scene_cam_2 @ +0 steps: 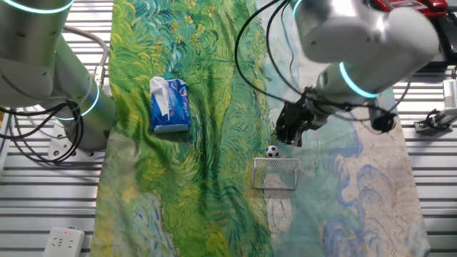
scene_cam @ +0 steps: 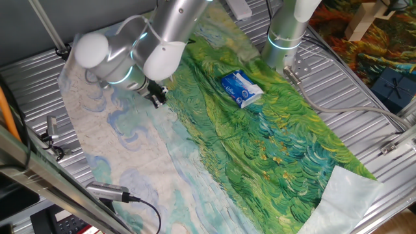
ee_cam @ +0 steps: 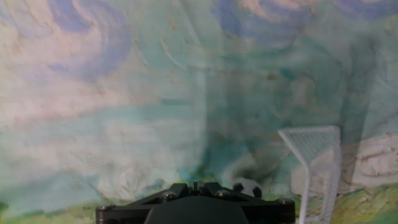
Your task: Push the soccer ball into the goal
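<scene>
Painted green-and-blue cloth (scene_cam_2: 214, 107) covers the metal table (scene_cam_2: 435, 185). Blue packet (scene_cam_2: 170, 105) lies well apart. Dark tool (scene_cam_2: 291, 128), jaw state unclear, hangs low beside the soccer ball (scene_cam_2: 272, 151), which sits right beside the white goal (scene_cam_2: 276, 173) frame's mouth.

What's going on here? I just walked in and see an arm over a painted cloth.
A robot arm is playing tabletop soccer. Its claw sits low just behind the tiny soccer ball, which rests at the mouth of the small white goal, not yet inside. A blue tissue packet lies off to the side, untouched.
</scene>
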Controlling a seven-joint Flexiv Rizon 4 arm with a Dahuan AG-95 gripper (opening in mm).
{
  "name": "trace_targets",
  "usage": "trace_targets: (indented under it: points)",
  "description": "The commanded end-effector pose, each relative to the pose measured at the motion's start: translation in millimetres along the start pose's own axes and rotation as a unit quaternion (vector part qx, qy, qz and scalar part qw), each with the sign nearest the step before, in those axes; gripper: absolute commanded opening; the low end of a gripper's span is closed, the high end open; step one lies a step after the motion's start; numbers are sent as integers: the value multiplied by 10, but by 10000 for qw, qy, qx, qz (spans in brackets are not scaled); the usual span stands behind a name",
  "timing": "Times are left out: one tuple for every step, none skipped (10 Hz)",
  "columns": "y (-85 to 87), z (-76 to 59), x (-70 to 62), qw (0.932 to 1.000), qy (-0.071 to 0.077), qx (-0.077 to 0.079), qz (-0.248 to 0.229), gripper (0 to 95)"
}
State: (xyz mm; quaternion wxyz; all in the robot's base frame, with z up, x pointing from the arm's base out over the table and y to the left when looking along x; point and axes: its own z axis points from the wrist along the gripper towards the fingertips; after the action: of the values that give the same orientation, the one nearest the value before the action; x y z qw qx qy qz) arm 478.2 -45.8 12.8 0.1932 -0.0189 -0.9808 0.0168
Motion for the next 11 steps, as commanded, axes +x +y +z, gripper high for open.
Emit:
trace_targets:
  points:
    - [2, -22, 64, 9997, -159, -173, 107, 0]
    - [1, -21, 65, 9996, -166, -177, 107, 0]
    - [-2, -15, 69, 9998, -142, -128, 111, 0]
    - [-4, -11, 71, 9998, -138, -113, 106, 0]
    - [-27, 35, 96, 9999, -119, -58, 80, 0]
    - [-52, 81, 132, 9999, -122, -16, 46, 0]
    - [-72, 113, 158, 9999, -120, 34, 14, 0]
    - [-99, 137, 184, 9998, -107, 195, -26, 0]
    - [-204, 134, 222, 9981, 63, 557, -249, 0]
    - [-374, 64, 259, 9956, 288, 687, -577, 0]
    - [-511, 8, 283, 9921, 346, 890, -808, 0]
